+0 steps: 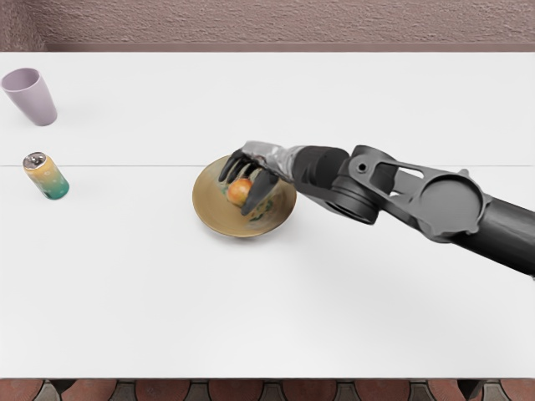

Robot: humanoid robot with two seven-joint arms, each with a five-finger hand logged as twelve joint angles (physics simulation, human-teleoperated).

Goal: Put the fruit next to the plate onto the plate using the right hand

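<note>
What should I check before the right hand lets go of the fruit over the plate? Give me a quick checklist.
1. Fruit inside the plate rim: ok.
2. Right hand gripping the fruit: ok, its fingers curl around it.
3. Fruit resting on the plate surface: cannot tell, the fingers hide the contact.
4. Cup and can away from the arm: ok, both are far left of the plate.

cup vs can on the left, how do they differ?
Colour: the cup is plain pale purple; the can fades yellow to teal.
Top: the cup is open, the can has a closed silver lid.
Place: the cup sits farther back than the can.
Shared: both stand left of the plate, apart from the right robot hand.
</note>
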